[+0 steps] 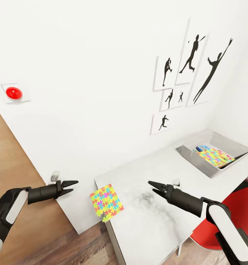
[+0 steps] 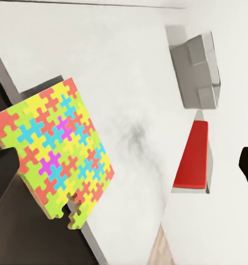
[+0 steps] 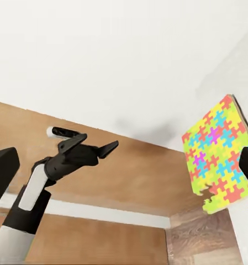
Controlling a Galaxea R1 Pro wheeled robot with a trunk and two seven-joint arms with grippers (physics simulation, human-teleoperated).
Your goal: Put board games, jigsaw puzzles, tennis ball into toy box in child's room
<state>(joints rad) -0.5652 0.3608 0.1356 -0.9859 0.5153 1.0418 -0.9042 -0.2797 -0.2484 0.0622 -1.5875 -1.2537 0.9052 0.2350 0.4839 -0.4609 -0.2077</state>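
At the near left, the left pincer (image 1: 71,186) is held out over the wooden floor (image 1: 13,173), its dark fingers slightly spread with nothing between them; it is also seen in the right wrist view (image 3: 104,148), well apart from the puzzle. At the near right, the right pincer (image 1: 155,187) is held above the white desk (image 1: 157,221), its fingers likewise a little spread and pinching nothing. A red chair (image 1: 230,206) is seen under the right arm, beside the desk's near right side.

Between the two pincers, one jigsaw puzzle (image 1: 106,202) is found at the desk's near left corner. It is touched by neither pincer. It appears tilted, overhanging the desk's edge, with one loose-looking piece hanging at its lowest corner; whether it rests on the desk or is in the air cannot be told. The same sheet is shown in the left wrist view (image 2: 52,152) and in the right wrist view (image 3: 219,154), with yellow, pink, blue and orange interlocking pieces.

A dark smudge-like shadow (image 1: 144,198) is seen on the desk top just right of the puzzle.

Farther right, at the desk's far end by the wall, the light-grey toy box (image 1: 197,156) is placed. Inside it a second jigsaw puzzle (image 1: 214,156) is lying, with a blue item (image 1: 202,148) partly hidden beneath its far edge.

On the far white wall, black sports-silhouette pictures (image 1: 192,73) are hung above the desk, and a red round button (image 1: 13,92) is mounted far to the left.
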